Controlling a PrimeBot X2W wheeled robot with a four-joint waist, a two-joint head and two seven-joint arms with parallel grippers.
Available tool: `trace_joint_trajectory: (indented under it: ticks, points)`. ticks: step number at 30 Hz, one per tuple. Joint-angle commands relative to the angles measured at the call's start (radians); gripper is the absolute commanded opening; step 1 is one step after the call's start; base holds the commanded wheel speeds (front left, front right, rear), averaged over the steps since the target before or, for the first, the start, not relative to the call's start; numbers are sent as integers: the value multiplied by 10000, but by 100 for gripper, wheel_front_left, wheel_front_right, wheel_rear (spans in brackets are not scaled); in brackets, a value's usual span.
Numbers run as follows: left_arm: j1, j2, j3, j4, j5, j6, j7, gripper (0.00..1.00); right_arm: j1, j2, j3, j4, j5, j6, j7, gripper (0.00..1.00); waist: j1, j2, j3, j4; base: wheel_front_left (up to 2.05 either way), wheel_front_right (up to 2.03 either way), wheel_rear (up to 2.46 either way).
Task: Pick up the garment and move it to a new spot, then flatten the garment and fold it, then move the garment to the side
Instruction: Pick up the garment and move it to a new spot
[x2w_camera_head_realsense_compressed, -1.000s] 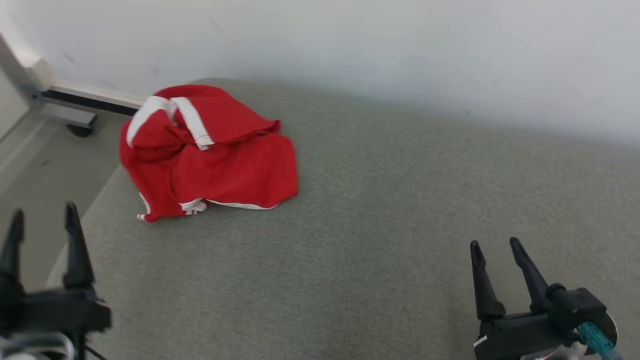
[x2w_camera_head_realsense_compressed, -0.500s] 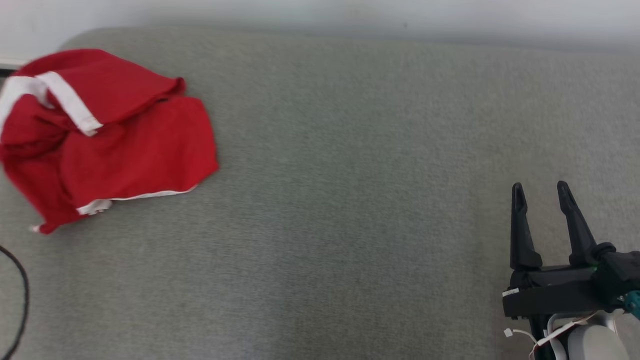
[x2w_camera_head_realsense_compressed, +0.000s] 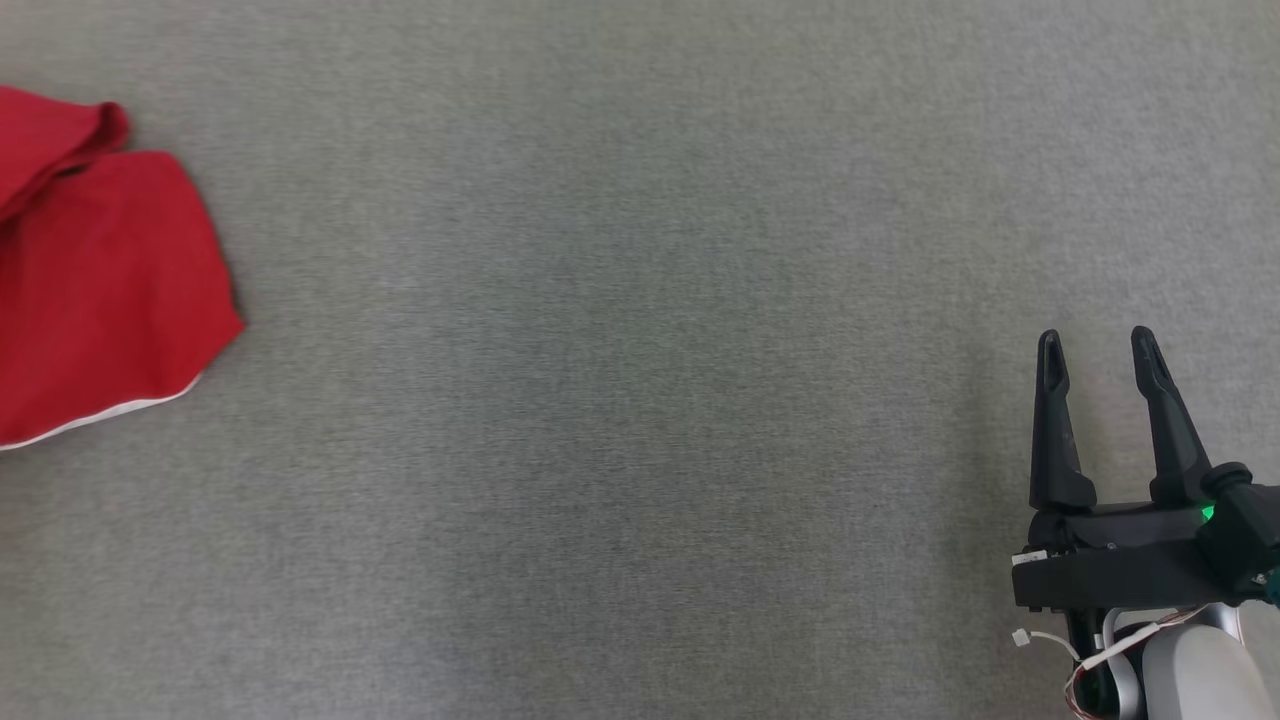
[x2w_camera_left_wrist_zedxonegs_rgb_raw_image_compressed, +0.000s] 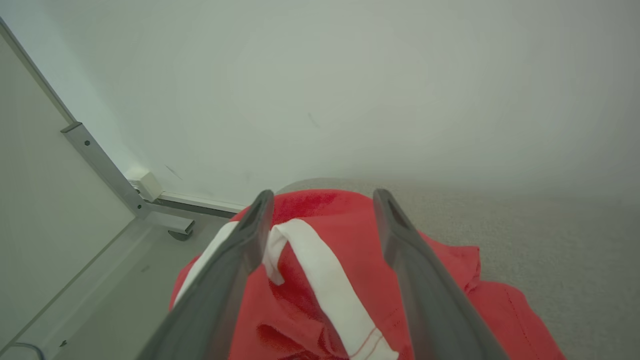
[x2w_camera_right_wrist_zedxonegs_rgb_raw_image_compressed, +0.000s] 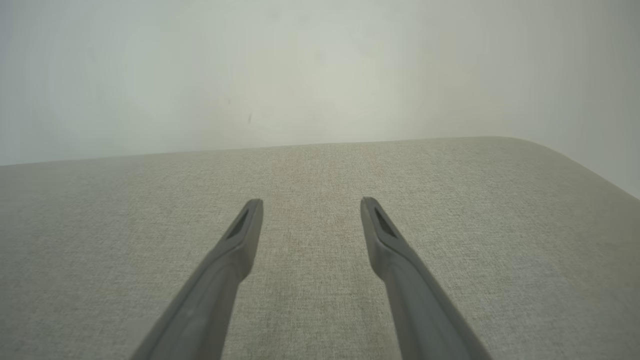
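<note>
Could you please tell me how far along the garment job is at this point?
Done: nothing yet; the red garment lies crumpled in a heap at the left of the grey fabric surface. In hand: the left gripper, open, points at the garment's white-striped part with nothing gripped; the right gripper is open above bare fabric. Left: pick up, move, flatten, fold, set aside.

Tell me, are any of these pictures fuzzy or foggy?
Head view: evenly lit, the grey fabric slightly soft, a green light glowing on the right gripper. Left wrist view: the close fingers blur, the red garment is sharper. Right wrist view: the wall looks hazy.
</note>
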Motion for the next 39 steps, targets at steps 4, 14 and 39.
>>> trace_joint_trajectory:
  ticks: [4, 14, 39]
  points:
    - [-429, 432, -312, 1249, 112, -55, 755, 100, -97, -11, -1, -69, -69, -21, 3, 100, -2, -2, 302, -391, 0, 0, 0]
    - [-1142, 735, -806, 3279, -285, -241, 1742, 100, -5, -12, 53, -243, -168, -21, 113, 100, -2, -2, 274, -532, 0, 0, 0]
    - [-3175, 602, -2150, 3004, 984, 52, -1976, 0, 486, -12, 184, 431, 194, -21, -85, 100, -2, -2, -1636, -89, 0, 0, 0]
